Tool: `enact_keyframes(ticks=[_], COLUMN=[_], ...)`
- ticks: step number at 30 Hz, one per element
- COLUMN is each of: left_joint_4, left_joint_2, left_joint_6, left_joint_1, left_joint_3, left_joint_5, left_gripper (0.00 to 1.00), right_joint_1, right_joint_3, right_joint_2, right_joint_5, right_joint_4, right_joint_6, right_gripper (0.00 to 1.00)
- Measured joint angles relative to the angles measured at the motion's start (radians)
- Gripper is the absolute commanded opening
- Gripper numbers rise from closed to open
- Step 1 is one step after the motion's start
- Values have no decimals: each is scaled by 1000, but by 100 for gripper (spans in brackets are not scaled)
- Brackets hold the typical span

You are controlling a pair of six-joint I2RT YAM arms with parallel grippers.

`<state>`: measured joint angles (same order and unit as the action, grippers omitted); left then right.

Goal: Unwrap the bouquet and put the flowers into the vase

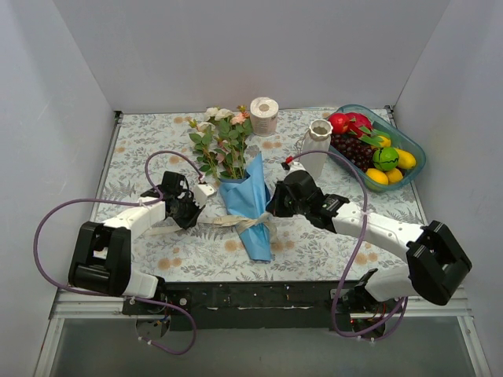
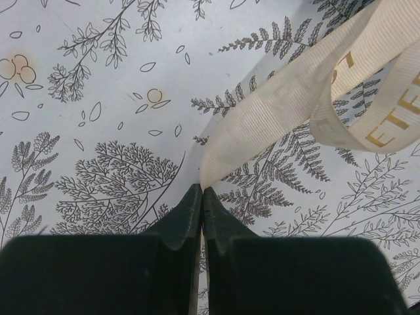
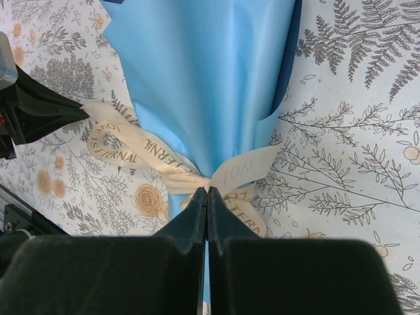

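Here, left hand (image 2: 201, 191) and right hand (image 3: 207, 193) clamped on ribbon (image 3: 147, 152) round bouquet (image 1: 247, 196), vase (image 1: 318, 141), toilet roll (image 1: 264, 115), fruit basket (image 1: 402, 133) behind.

At mid-bench (image 1: 330, 239), lengthwise: bouquet (image 1: 250, 206), blooms (image 1: 224, 118) toward the far wall, wrapped end toward the near edge. Around its lower part, ribbon (image 1: 236, 221), one tail trailing left along the bench. Left of the bouquet, left claw (image 1: 195, 206), clamped partway along that tail. Just right of it, right claw (image 1: 273, 206), pinched on the ribbon at the knot. Beside the blooms, on their right, toilet-paper roll (image 1: 264, 115). Further right, behind the right claw, vase (image 1: 318, 133). In the far right corner, fruit basket (image 1: 421, 159), fruit (image 1: 385, 158) inside.
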<state>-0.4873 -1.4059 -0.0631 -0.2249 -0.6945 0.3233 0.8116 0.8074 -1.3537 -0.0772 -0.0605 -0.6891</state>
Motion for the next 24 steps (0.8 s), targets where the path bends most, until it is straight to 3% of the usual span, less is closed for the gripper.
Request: enact_keyframes(ticks=[11, 24], left_joint_4=[-5, -43], left_joint_2=[68, 92], left_joint_6=[-5, -16], left_joint_1=[9, 122], left_joint_3=[32, -24], left_joint_5=[-17, 21], left_gripper=[0, 0], right_joint_1=[0, -51], right_joint_3=[19, 74], right_joint_2=[138, 329], right_joint_5=[-125, -277], right_joint_4=[-138, -289], right_joint_6=[53, 87], right_gripper=[3, 4])
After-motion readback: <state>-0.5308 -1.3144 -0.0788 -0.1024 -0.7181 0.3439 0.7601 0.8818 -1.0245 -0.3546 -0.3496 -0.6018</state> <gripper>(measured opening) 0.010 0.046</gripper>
